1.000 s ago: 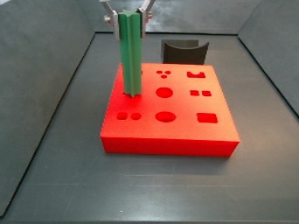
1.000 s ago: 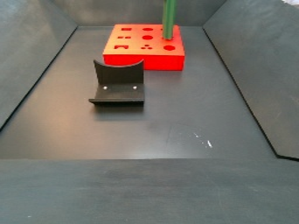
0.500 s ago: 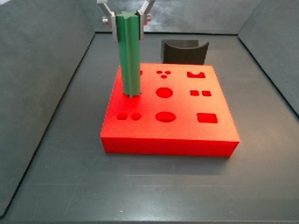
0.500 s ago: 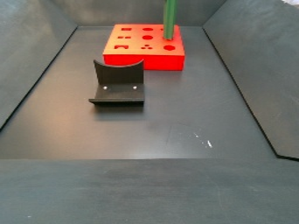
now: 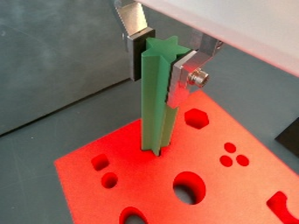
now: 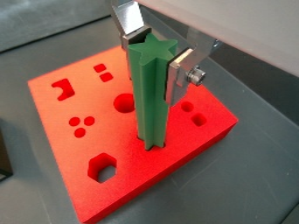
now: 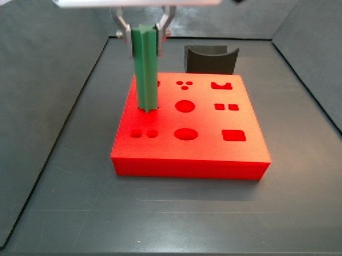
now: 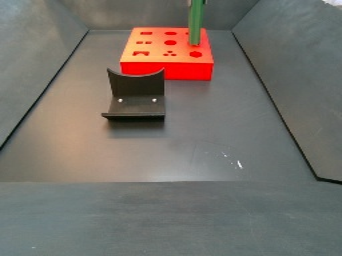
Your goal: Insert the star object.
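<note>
The star object (image 7: 143,70) is a long green bar with a star-shaped end. It stands upright with its lower end in a hole at the middle of one side of the red block (image 7: 187,165). My gripper (image 7: 143,28) is shut on the bar's upper end, directly above that hole. In both wrist views the gripper (image 5: 160,63) (image 6: 155,59) has its dark pads pressed on the bar (image 5: 158,114) (image 6: 149,105). The bar's foot meets the block's top (image 5: 233,188) (image 6: 70,101). In a side view the bar (image 8: 195,22) rises from the block (image 8: 167,68), and the gripper is above that frame.
The red block has several other shaped holes. A dark fixture (image 8: 134,95) stands on the grey floor beside the block; it also shows in the side view (image 7: 210,57) and at the edge of both wrist views (image 5: 289,136) (image 6: 3,162). Sloped grey walls surround the floor.
The gripper and the green bar have moved down. Less of the bar shows above the red block than before.
</note>
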Robot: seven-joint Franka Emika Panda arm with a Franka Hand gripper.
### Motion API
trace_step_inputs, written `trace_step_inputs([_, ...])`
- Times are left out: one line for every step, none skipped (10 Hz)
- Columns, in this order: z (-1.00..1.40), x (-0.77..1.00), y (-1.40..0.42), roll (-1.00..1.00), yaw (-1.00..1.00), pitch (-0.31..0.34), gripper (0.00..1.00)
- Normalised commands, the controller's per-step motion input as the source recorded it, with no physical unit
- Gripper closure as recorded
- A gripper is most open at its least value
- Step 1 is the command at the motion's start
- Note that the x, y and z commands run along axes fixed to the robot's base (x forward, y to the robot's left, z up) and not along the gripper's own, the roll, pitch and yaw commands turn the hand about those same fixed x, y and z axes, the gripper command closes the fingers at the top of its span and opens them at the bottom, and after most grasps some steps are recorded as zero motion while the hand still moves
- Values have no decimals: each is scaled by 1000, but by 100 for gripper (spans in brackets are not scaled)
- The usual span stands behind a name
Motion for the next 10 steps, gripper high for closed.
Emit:
trace_step_inputs([-651, 57, -114, 249, -86, 1, 100])
trace_step_inputs([-626, 80, -103, 257, -97, 14, 100])
trace_step_inputs([-554, 49, -126, 237, -94, 20, 100])
trace_step_inputs([-720, 54, -163, 139, -129, 0, 100])
trace_step_inputs([-1000, -166, -57, 0, -226, -46, 100])
trace_step_inputs([-1000, -191, 0, -79, -231, 0, 100])
trace_step_inputs([-1000, -220, 0, -86, -180, 0, 100])
trace_step_inputs([-1000, 0, -49, 0, -37, 0, 100])
trace_step_inputs([-1000, 0, -23, 0, 0, 0, 100])
trace_step_inputs([-1000, 0, -40, 0, 0, 0, 100])
